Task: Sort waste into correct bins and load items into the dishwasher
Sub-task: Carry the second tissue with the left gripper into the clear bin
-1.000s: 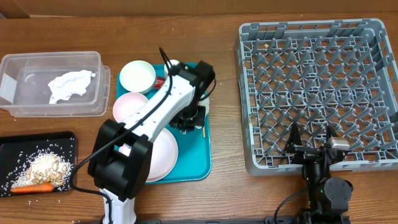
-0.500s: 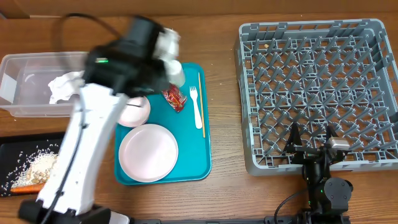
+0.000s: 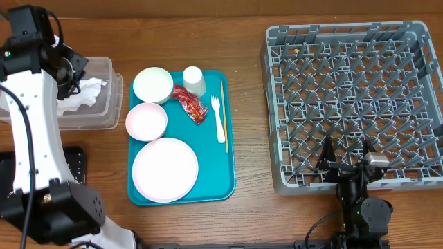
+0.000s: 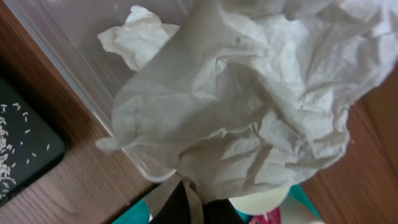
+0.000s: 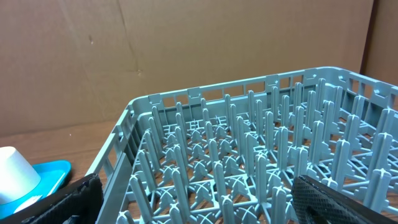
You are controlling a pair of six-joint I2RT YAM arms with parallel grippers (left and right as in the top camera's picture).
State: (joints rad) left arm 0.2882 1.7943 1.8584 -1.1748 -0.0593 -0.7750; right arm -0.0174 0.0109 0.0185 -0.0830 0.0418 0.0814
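**Two napkins at the tub, one on the point of release**

Most of the table's right side is taken by the grey dish rack (image 3: 349, 97), well off to the left claw's (image 3: 71, 71) right. The right claw (image 3: 346, 155) sits at the rack's near edge, jaws spread wide with nothing between them.

Between the two claws lies the teal tray (image 3: 225, 173). It carries the plate (image 3: 165, 169), two bowls (image 3: 153, 84) (image 3: 146, 121), the cup (image 3: 194, 80), the red wrapper (image 3: 190, 104), the fork (image 3: 220, 128) and the stick (image 3: 222, 86).

Directly beneath the left claw is the clear tub (image 3: 97, 123), with the black tray (image 4: 18, 143) just beside it on the near side. A crumpled napkin (image 4: 249, 106) hangs right in front of the wrist camera, over the tub's rim. It hides much of the view, but the fingertips show at the bottom, still pinching it. A second napkin (image 4: 134, 40) lies inside the tub.

The step in hand looks like dropping paper waste. The next move probably calls for carrying the napkin further over the tub's interior, opening fully, then reaching for the wrapper.
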